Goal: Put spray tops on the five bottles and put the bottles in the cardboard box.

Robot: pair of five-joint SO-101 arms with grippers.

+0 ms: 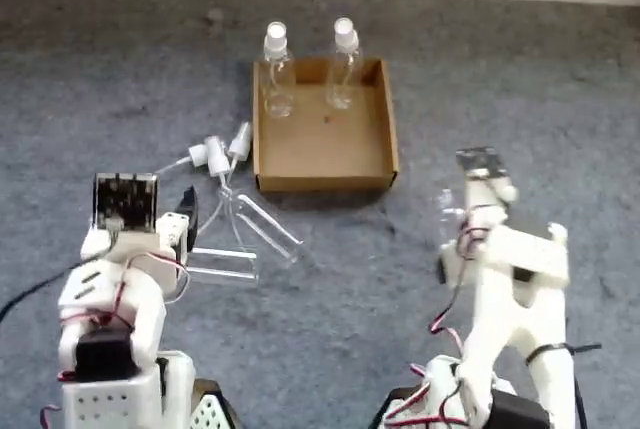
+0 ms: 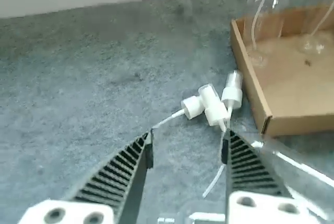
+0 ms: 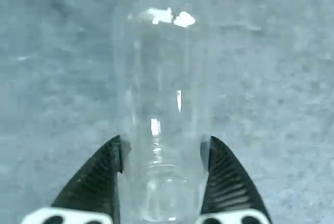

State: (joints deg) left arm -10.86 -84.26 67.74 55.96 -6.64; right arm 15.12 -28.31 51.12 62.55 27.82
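Two clear bottles with white spray tops [image 1: 278, 69] [image 1: 343, 61] stand at the far side of the cardboard box [image 1: 320, 154]. Three loose spray tops [image 1: 218, 153] lie on the carpet left of the box. Two uncapped clear bottles [image 1: 262, 223] [image 1: 222, 263] lie in front of them. My left gripper [image 2: 187, 151] is open above the carpet, just short of the spray tops [image 2: 210, 104], with the box [image 2: 292, 83] beyond. My right gripper [image 3: 164, 153] is shut on an uncapped clear bottle [image 3: 162, 93], right of the box's near corner [image 1: 448, 213].
Grey carpet covers the table, with a pale wall along the far edge. One lying bottle [image 2: 295, 161] sits close beside my left gripper's finger. Open carpet stretches left of the spray tops and right of the box.
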